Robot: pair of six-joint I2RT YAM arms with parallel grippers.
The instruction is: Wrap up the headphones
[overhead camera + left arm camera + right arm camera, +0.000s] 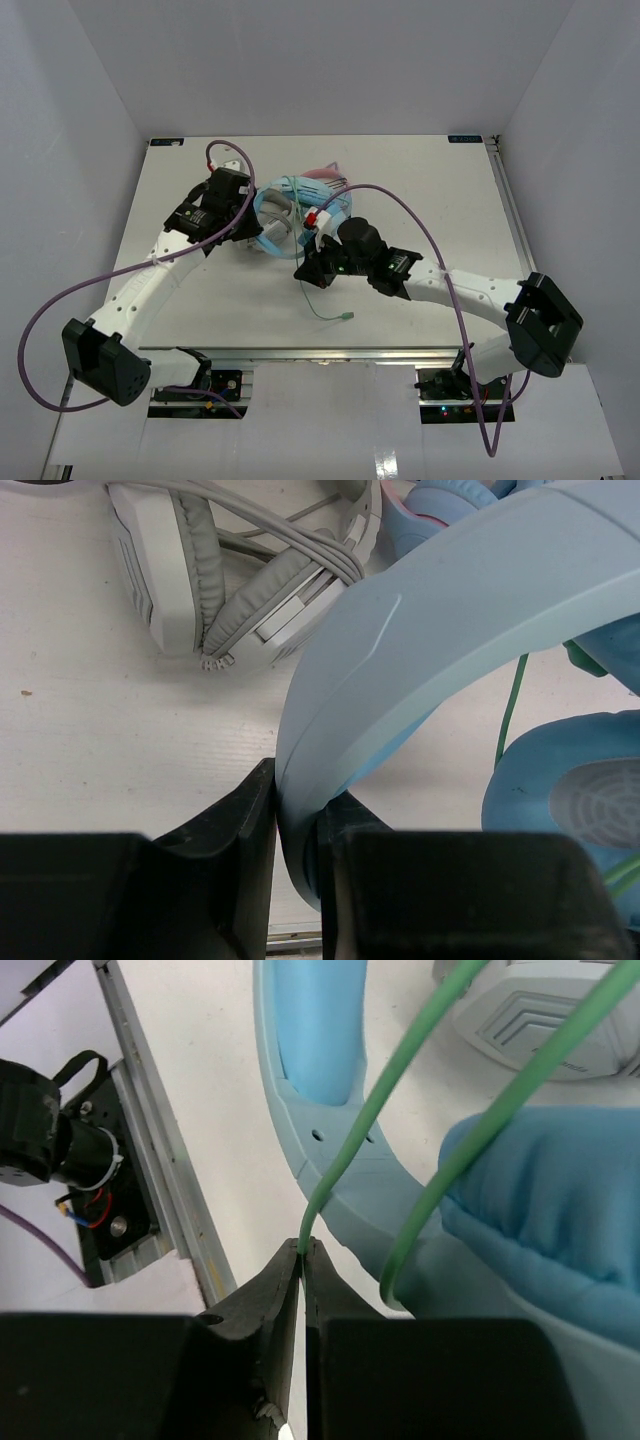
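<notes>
The light-blue headphones (268, 206) are held up above the table. My left gripper (250, 232) is shut on their headband (450, 610), which is pinched between the two black fingers (235, 820), and a blue padded cup (570, 800) sits at the right. My right gripper (310, 262) is shut on the thin pale-green cable (365, 1120) at its fingertips, just in front of the headband (320, 1080) and a blue cup (550, 1210). A second strand of cable loops beside it. The loose cable end (345, 318) trails toward the near table edge.
A grey-white pair of headphones (230, 580) lies just behind the blue ones and shows in the right wrist view (540, 1010). A pink pair (322, 178) lies further back. The table's metal rail (160, 1180) runs along the near edge.
</notes>
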